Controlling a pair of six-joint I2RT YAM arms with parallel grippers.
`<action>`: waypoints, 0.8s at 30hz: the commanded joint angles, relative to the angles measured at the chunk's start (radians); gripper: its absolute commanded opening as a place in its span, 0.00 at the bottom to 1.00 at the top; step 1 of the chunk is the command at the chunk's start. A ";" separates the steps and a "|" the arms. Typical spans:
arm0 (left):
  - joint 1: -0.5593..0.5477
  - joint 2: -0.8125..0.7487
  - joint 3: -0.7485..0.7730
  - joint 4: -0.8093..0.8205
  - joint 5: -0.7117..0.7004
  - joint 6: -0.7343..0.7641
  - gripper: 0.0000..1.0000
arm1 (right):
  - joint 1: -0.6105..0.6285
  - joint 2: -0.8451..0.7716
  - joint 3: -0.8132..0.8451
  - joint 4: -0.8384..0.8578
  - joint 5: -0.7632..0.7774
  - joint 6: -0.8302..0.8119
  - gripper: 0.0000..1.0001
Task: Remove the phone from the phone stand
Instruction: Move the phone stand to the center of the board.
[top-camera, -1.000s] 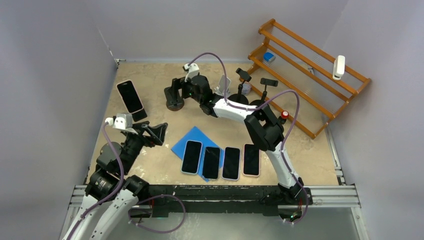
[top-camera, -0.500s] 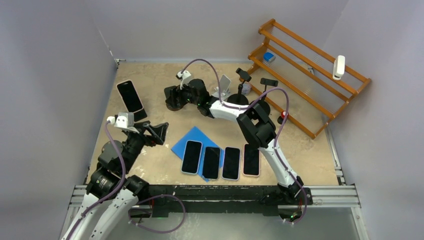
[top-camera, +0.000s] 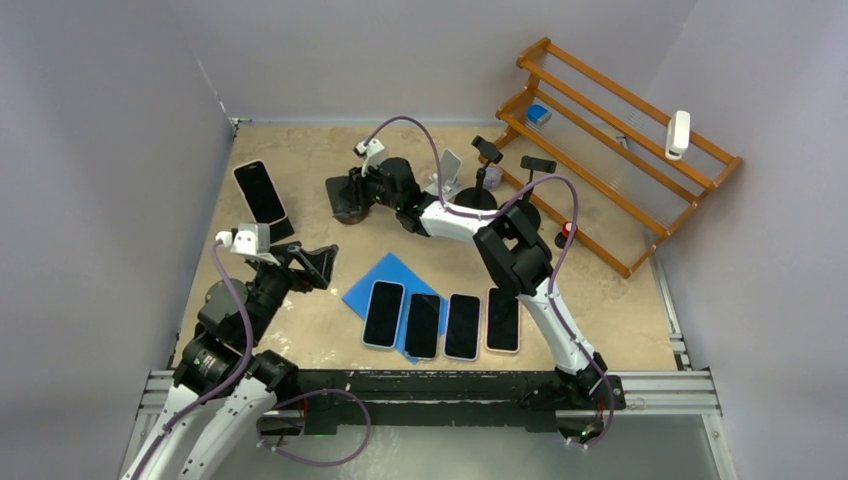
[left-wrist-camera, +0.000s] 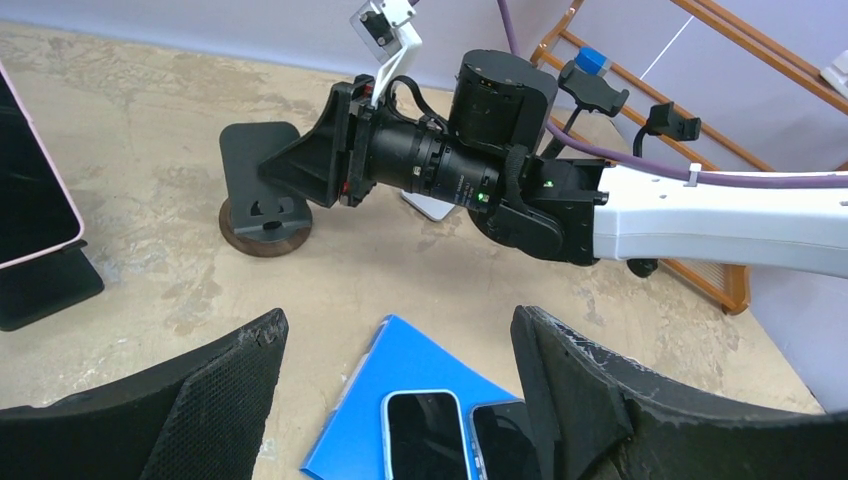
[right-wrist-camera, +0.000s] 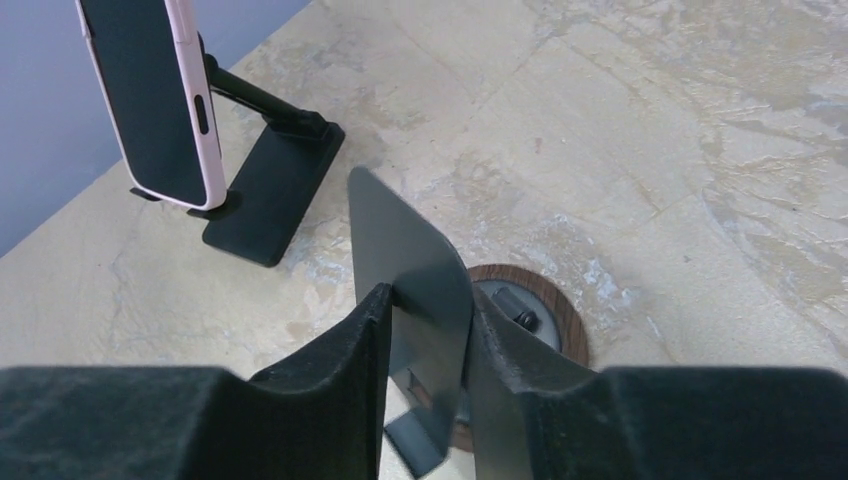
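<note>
Right wrist view first: the right gripper (right-wrist-camera: 428, 312) was wide open a second ago and has just snapped inward. Its fingers (right-wrist-camera: 330, 385) now pinch the dark back plate (right-wrist-camera: 405, 235) of an empty stand (right-wrist-camera: 545, 300), the one with the round wooden base. Both pads look pressed against that plate, one on each side. No phone is in this grip.

Out at ten o'clock from the jaws is the real prize. The phone (right-wrist-camera: 150, 95), in its pale pink case, leans upright on its black stand (right-wrist-camera: 270, 190), apart from the gripper and untouched.

From the top external camera, the right arm has swung lower and further left over the last second. It now reaches to about ten or eleven o'clock on the counter (top-camera: 300, 160). The phone sits over at ten o'clock.

The left gripper (left-wrist-camera: 395, 332) hangs with its jaws well apart and nothing between them. It is at about nine o'clock, looking across at the right arm.

Nearer the bases, four phones (top-camera: 442, 322) lie flat in a row, partly on a blue folder (top-camera: 372, 278).

My read is that this closing grip is on an emptied stand, perhaps to shift it aside. The removal itself is not yet begun, since the phone still sits on its stand.
</note>
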 joint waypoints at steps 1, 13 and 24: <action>-0.004 0.012 0.025 0.037 0.005 0.009 0.81 | 0.003 -0.068 -0.039 0.107 0.055 -0.019 0.29; -0.004 0.019 0.026 0.037 0.005 0.011 0.81 | -0.021 -0.120 -0.112 0.218 0.227 -0.028 0.00; -0.002 0.029 0.025 0.043 0.012 0.011 0.81 | -0.102 -0.099 -0.050 0.264 0.249 0.051 0.00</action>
